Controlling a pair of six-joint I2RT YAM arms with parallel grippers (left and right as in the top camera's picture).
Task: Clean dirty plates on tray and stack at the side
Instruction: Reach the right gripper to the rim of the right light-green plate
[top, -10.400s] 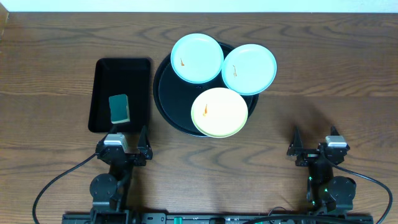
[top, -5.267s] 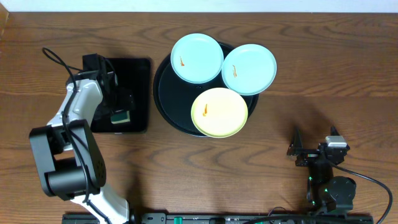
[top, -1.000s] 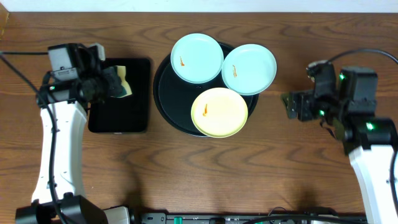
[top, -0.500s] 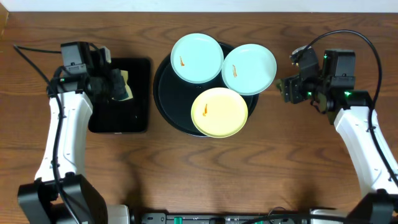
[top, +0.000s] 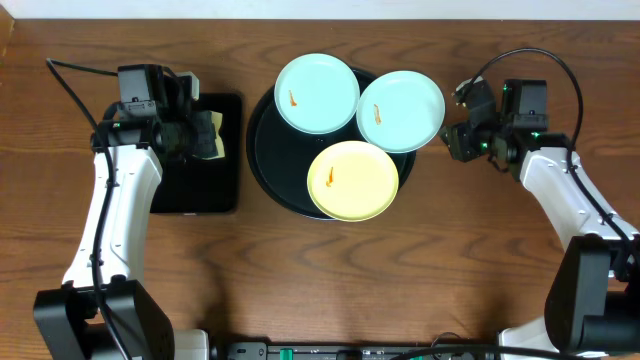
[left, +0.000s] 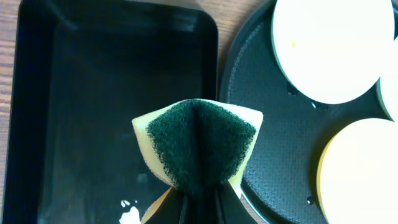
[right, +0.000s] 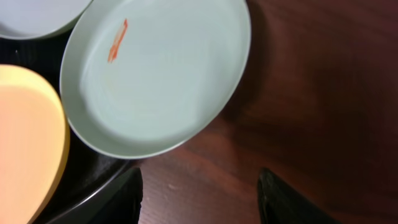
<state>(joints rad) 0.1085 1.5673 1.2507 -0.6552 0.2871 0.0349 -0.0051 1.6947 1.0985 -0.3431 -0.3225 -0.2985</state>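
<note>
Three plates lie on the round black tray (top: 262, 150): a turquoise plate (top: 317, 93) at the back left, a second turquoise plate (top: 401, 111) hanging over the tray's right rim, and a pale yellow plate (top: 352, 180) in front. Each carries a small orange smear. My left gripper (top: 200, 135) is shut on a green and yellow sponge (left: 199, 140), held over the right side of the rectangular tray. My right gripper (top: 455, 140) stands open just right of the overhanging turquoise plate (right: 155, 81), with only bare wood between its fingers (right: 127, 199).
A small rectangular black tray (top: 190, 185) lies left of the round tray, with a few wet spots on its floor (left: 130, 208). Bare wooden table surrounds both trays. The arms' cables run along the back left and back right.
My left gripper has carried the sponge a little right, toward the round tray. My right gripper has moved left and back to the turquoise plate's edge, its jaws narrower than before.
</note>
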